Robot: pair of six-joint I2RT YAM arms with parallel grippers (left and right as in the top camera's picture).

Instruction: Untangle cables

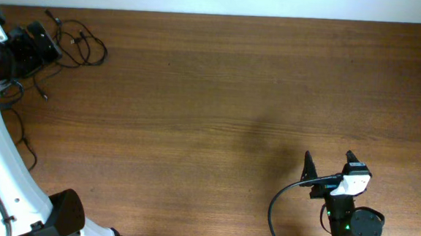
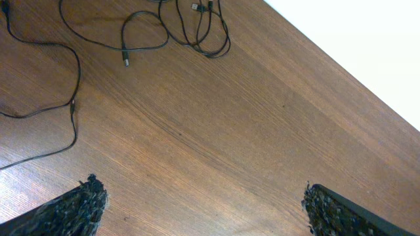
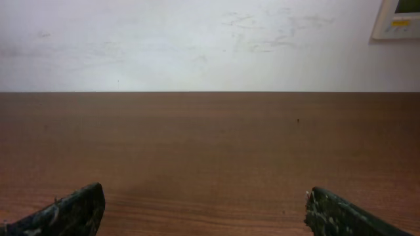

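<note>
We look down on a brown wooden table (image 1: 234, 97) backed by a white wall (image 3: 197, 39). The cables (image 1: 79, 44) lie in its far left corner, a loose tangle of thin black loops with small plug ends, with a strand or two trailing toward the left edge.

The left gripper (image 1: 41, 45) hovers high above this tangle. In its wrist view the loops sit ahead of the fingers and off to the upper left, so we judge that a long reach down and forward would meet them. Its fingers are spread wide with only bare wood between them.

The right gripper (image 1: 329, 160) is well apart, near the front right edge, also spread and empty, so the left arm is clearly nearer.

A pale wall panel (image 3: 397, 16) shows in the right wrist view; its markings are too small to read, and we see no brands or labels.
</note>
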